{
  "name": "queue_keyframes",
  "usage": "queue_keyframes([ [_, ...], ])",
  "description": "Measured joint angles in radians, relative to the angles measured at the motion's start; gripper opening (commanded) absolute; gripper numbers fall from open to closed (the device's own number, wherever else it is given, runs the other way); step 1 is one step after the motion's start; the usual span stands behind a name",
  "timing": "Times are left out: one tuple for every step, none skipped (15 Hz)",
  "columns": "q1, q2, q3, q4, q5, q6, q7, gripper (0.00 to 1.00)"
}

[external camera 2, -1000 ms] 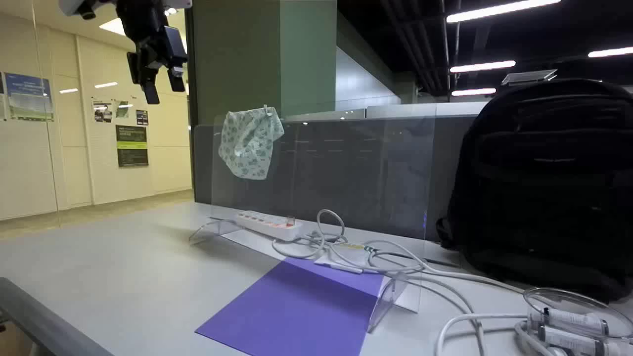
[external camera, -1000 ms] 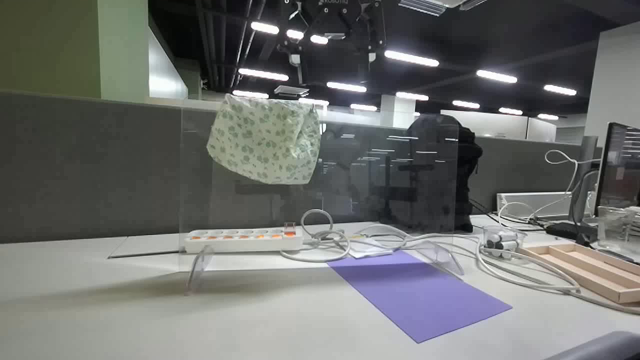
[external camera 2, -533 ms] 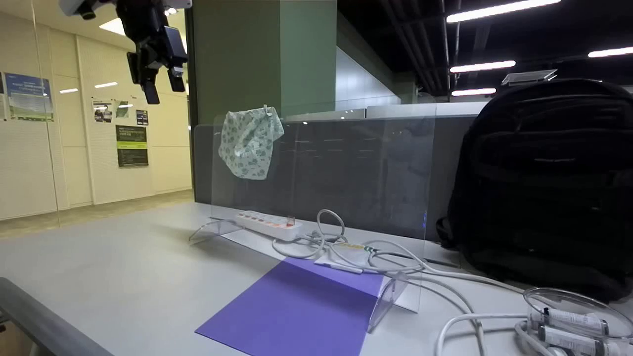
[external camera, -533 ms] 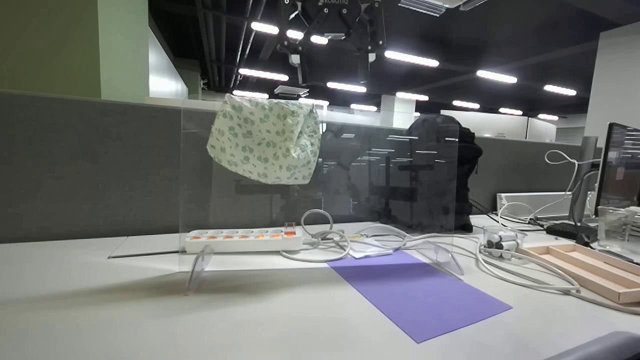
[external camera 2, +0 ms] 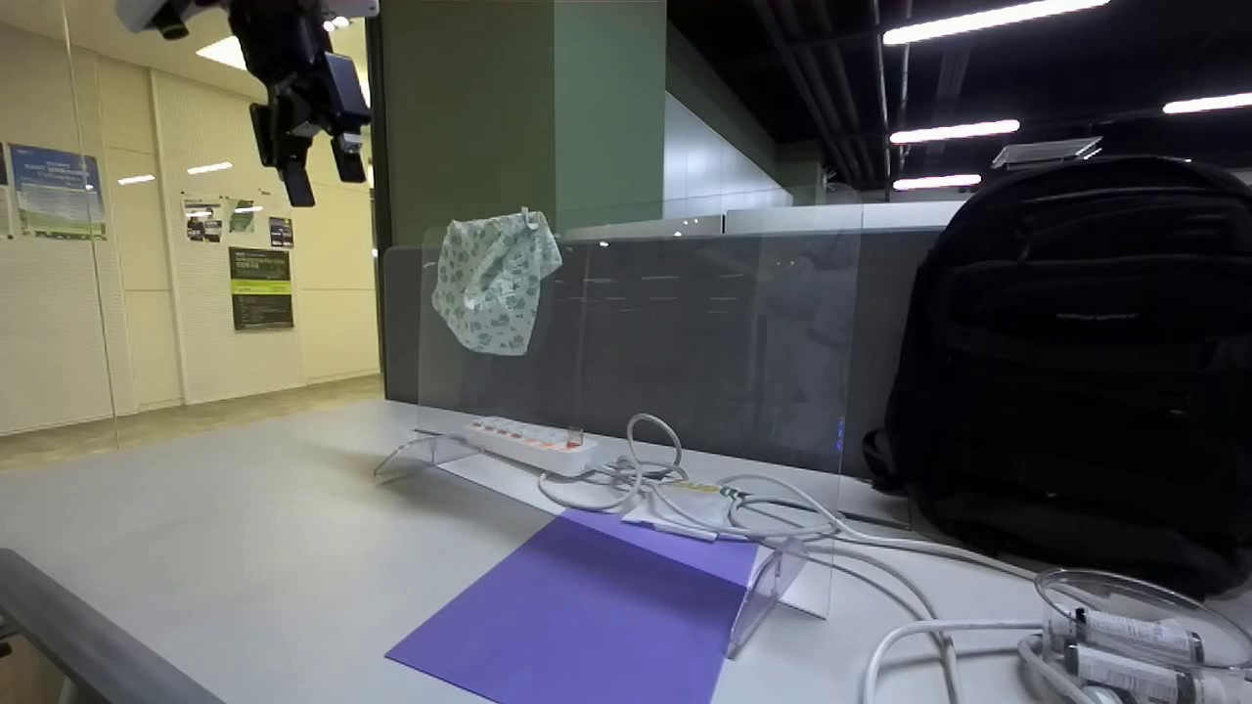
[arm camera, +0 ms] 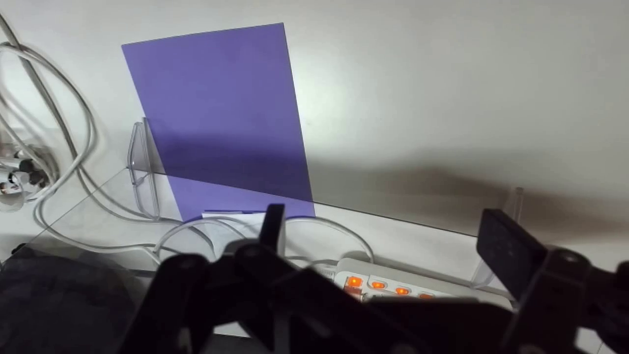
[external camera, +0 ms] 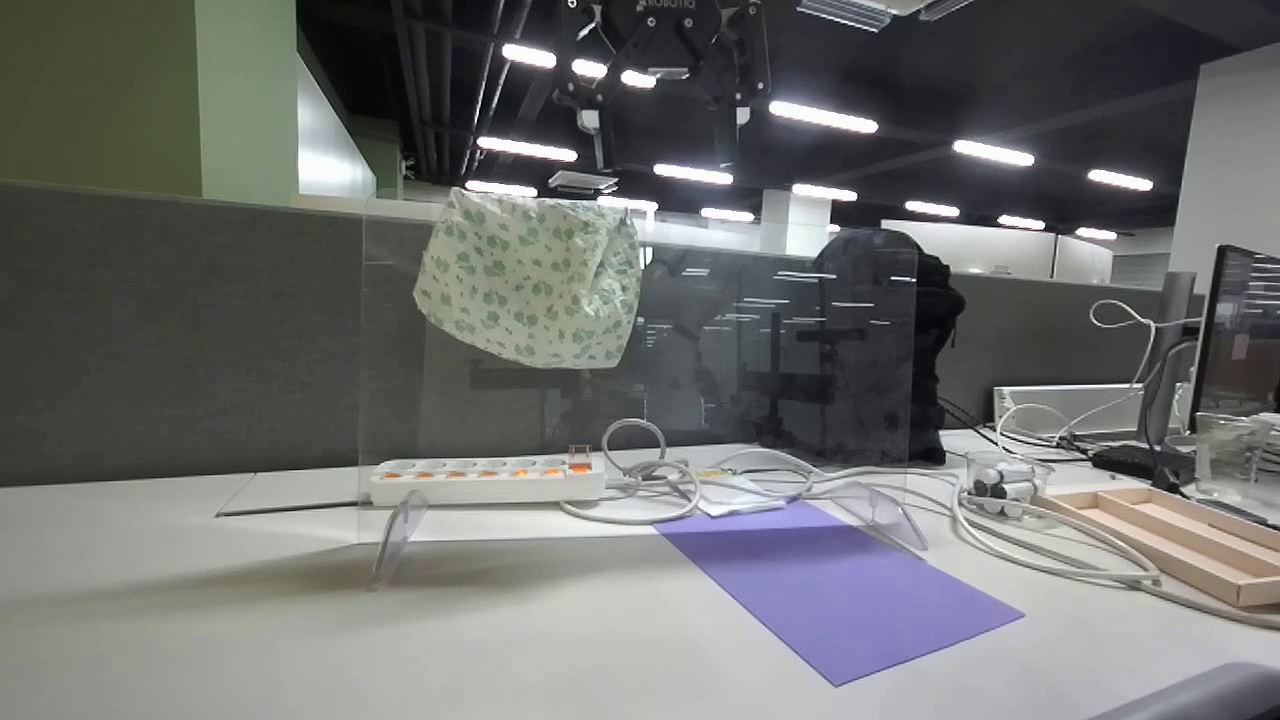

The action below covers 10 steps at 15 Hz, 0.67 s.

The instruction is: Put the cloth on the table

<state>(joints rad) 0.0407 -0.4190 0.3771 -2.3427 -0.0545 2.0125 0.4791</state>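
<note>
The cloth, pale cream-green with a leafy pattern, hangs crumpled at the top left of a clear upright panel in both exterior views (external camera: 530, 285) (external camera 2: 489, 284). It is out of view in the wrist view. The light grey-white table (external camera: 230, 640) lies below it and also shows in an exterior view (external camera 2: 245, 557) and in the wrist view (arm camera: 442, 83). My gripper (external camera: 665, 150) is in the air above the panel, apart from the cloth. It is open and empty, with fingers wide apart, in an exterior view (external camera 2: 324, 174) and the wrist view (arm camera: 385, 233).
The clear panel (external camera: 740, 350) stands on clear feet on the table. A white power strip (external camera: 487, 488) and looped cables (external camera: 660, 490) lie behind it. A purple sheet (external camera: 840, 600) lies partly under it. A black backpack (external camera 2: 1086, 372), wooden tray (external camera: 1170, 540) and monitor (external camera: 1240, 330) stand around.
</note>
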Motion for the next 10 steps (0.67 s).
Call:
queue_keyframes([
  [0.004,0.004,-0.001,-0.002,-0.009,0.014,0.0,1.0],
  [0.006,0.011,-0.001,-0.004,-0.026,0.041,0.002,1.0],
  [0.006,0.023,-0.001,-0.008,-0.045,0.078,0.002,1.0],
  [0.006,0.038,-0.002,-0.013,-0.068,0.124,0.002,1.0],
  [0.004,0.056,-0.005,-0.018,-0.092,0.172,0.002,1.0],
  [0.0,0.077,-0.011,-0.024,-0.116,0.225,0.002,1.0],
  [-0.004,0.099,-0.022,-0.03,-0.134,0.275,0.001,1.0],
  [-0.008,0.122,-0.036,-0.033,-0.145,0.319,-0.003,1.0],
  [-0.013,0.145,-0.057,-0.033,-0.148,0.361,-0.012,1.0],
  [-0.019,0.166,-0.08,-0.032,-0.148,0.4,-0.02,1.0],
])
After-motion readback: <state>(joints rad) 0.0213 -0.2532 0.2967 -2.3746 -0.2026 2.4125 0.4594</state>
